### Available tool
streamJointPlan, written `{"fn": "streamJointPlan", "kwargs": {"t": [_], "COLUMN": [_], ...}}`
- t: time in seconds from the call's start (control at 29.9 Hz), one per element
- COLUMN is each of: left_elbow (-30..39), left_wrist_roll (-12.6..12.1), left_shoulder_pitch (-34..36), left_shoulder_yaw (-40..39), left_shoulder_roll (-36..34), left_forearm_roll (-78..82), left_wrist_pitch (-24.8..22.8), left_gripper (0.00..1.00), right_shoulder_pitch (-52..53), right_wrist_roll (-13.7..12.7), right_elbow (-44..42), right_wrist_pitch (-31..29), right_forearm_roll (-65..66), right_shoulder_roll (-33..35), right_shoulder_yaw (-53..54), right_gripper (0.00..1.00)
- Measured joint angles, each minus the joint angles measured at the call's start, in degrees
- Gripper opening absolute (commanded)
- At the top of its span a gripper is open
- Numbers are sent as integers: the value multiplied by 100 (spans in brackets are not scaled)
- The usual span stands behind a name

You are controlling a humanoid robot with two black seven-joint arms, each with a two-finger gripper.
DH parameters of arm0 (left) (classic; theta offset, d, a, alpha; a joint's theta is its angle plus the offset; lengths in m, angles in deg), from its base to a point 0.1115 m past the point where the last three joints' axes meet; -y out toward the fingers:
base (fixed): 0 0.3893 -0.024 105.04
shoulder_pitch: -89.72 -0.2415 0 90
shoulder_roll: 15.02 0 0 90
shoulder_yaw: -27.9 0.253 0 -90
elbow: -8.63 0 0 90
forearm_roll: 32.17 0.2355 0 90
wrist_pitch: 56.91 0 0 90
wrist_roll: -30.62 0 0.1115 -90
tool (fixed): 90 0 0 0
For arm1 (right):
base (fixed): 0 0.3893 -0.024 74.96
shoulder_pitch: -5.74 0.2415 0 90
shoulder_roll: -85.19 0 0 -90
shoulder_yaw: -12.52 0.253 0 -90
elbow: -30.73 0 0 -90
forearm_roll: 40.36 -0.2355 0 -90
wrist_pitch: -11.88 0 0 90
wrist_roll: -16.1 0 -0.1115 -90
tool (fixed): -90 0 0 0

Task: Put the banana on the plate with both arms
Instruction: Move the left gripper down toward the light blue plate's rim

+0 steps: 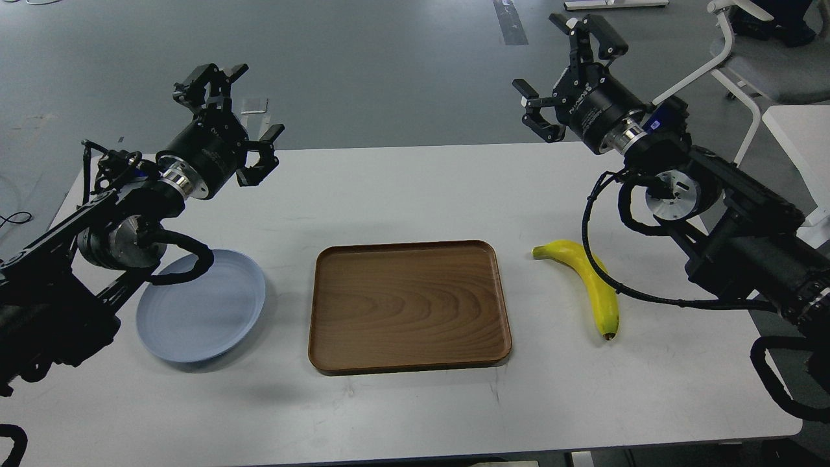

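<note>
1. Left gripper [249, 113]: raised above the far left of the table [415, 188], fingers spread, holding nothing.
2. Right gripper [561, 74]: raised above the table's far right part, fingers spread wide, likewise empty.
3. Banana [587, 279]: lies flat on the table's right side, under the right arm's dangling cable, greenish stem toward the tray, dark tip toward the near edge; untouched by either claw.
4. Plate [214, 311]: left side, bare, partly hidden behind the left arm.
5. Tray [408, 305]: wooden, between plate and banana (not the target), nothing on it.
6. Progress: nothing done as yet; pickup, carry across and placing on the plate all remain.
</note>
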Motion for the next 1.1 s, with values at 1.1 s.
{"fn": "streamJointPlan", "kwargs": {"t": [1.1], "left_elbow": [-159], "left_wrist_roll": [45], "left_shoulder_pitch": [-364], "left_shoulder_yaw": [-371], "left_shoulder_roll": [96], "left_forearm_roll": [-10], "left_wrist_pitch": [-70], "left_gripper": [98], "right_shoulder_pitch": [-57], "right_wrist_roll": [-208], "right_elbow": [-270], "right_wrist_pitch": [312], "right_forearm_roll": [0], "right_shoulder_roll": [-416], "right_shoulder_yaw": [-11], "right_gripper": [100]}}
